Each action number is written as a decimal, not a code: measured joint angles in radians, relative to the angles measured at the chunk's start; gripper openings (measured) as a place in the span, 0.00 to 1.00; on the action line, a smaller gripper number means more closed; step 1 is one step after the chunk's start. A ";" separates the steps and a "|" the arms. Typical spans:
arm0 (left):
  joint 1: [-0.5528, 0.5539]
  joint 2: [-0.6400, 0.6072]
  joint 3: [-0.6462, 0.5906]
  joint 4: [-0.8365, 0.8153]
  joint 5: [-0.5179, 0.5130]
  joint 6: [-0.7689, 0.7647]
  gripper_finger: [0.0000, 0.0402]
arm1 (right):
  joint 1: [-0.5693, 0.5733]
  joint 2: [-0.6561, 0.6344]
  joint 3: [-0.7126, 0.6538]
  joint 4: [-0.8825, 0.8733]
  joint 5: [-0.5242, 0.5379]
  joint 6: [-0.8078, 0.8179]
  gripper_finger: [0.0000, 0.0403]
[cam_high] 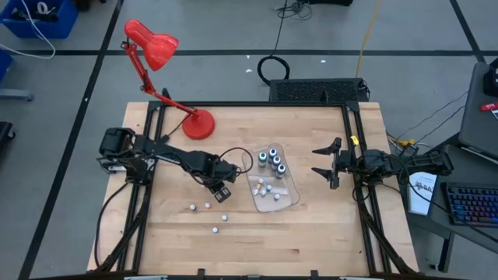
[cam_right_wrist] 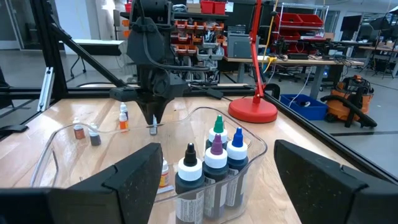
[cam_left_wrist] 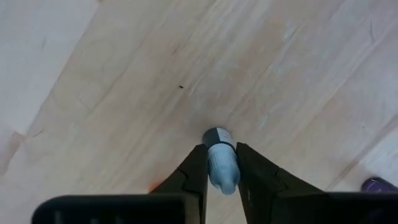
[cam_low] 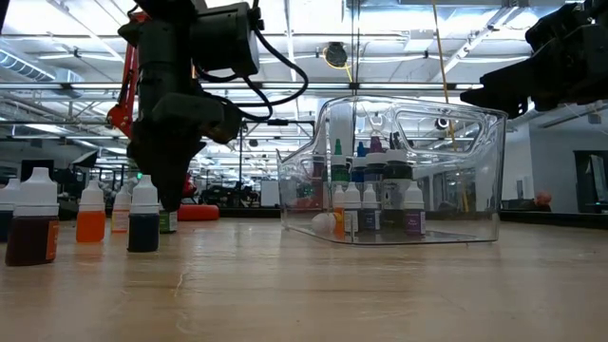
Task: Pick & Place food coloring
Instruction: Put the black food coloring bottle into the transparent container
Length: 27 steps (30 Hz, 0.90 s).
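My left gripper [cam_high: 223,192] stands just left of the clear tray [cam_high: 289,198], fingers pointing down, shut on one tiny food coloring bottle [cam_left_wrist: 221,163] with a pale top and dark body. Four taller bottles [cam_high: 272,159] stand upright at the tray's far end, with tiny ones [cam_high: 261,187] beside them. Several more tiny bottles [cam_high: 207,205] stand loose on the wood nearer the front edge. My right gripper [cam_high: 325,162] waits open to the right of the tray, facing it, and touches nothing. My left gripper pinches the tiny bottle's pale upper part [cam_left_wrist: 224,171] between its two fingers [cam_left_wrist: 194,174], coming from above and pointing down. The bottle is upright, its dark lower end [cam_left_wrist: 216,134] toward the table. I cannot tell whether that end rests on the wood.
A red desk lamp stands with its base [cam_high: 198,124] on the far left of the table, its arm leaning out over the far edge. Bare wood lies between the loose bottles and the tray, and along the near edge. Black frame rails run down both sides.
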 joint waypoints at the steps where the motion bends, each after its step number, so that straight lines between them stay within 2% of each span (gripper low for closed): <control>1: 0.000 0.000 0.000 0.000 0.001 0.007 0.16 | 0.000 0.000 0.000 0.000 0.000 0.000 0.73; 4: 0.006 0.000 0.025 -0.033 0.013 0.024 0.16 | 0.000 0.000 0.000 0.000 0.000 0.000 0.73; 7: 0.008 0.000 0.126 -0.114 0.012 0.077 0.16 | 0.000 0.000 0.000 0.000 0.000 0.000 0.73; 16: 0.008 0.030 0.611 -0.315 -0.130 0.326 0.16 | 0.000 0.000 0.000 0.000 0.000 0.000 0.73; 21: 0.018 0.177 0.914 -0.488 -0.230 0.455 0.16 | 0.000 0.000 0.000 0.000 0.000 0.000 0.73; 24: 0.040 0.283 1.058 -0.520 -0.181 0.548 0.16 | 0.000 0.000 0.000 0.000 0.000 0.000 0.73; 27: 0.059 0.371 1.124 -0.533 -0.143 0.621 0.16 | 0.000 0.000 0.000 0.000 0.000 0.000 0.73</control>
